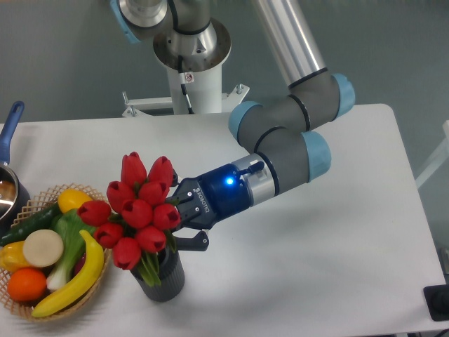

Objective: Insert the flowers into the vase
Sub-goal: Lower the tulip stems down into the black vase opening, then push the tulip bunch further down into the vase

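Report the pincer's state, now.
Pincer: closed on the bunch of red tulip buds, their green stems above the dark ribbed cylinder vase.

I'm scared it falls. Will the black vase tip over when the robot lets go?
Maybe. The flowers spread wider than the short vase and lean left, so it may become top-heavy. Its squat shape probably helps. The gripper holds the bunch.

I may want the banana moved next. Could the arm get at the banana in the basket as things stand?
Probably not at once: the gripper is shut on the flowers, whose stems are not yet in the vase. The banana lies uncovered at the basket edge, so after release it looks reachable.
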Controlling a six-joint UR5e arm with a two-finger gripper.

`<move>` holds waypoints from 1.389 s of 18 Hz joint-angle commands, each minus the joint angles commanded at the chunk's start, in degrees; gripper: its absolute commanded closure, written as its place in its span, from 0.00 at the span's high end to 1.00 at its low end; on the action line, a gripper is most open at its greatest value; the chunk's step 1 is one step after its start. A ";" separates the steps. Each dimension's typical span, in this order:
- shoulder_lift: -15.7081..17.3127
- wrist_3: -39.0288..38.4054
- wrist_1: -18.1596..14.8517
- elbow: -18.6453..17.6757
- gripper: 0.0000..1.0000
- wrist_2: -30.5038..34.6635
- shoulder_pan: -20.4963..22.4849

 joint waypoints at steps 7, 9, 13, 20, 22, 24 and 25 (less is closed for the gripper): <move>-2.02 0.44 0.00 -0.18 0.30 0.09 0.09; -2.28 0.35 0.00 -0.26 0.30 0.09 0.09; -3.25 1.92 0.09 -0.88 0.30 0.18 0.18; -3.52 4.22 0.00 -2.99 0.30 0.18 0.79; -3.69 4.48 0.00 -3.34 0.30 0.18 0.79; -3.87 5.18 0.09 -3.86 0.30 0.18 0.79; -3.78 5.62 0.09 -4.30 0.30 0.18 0.79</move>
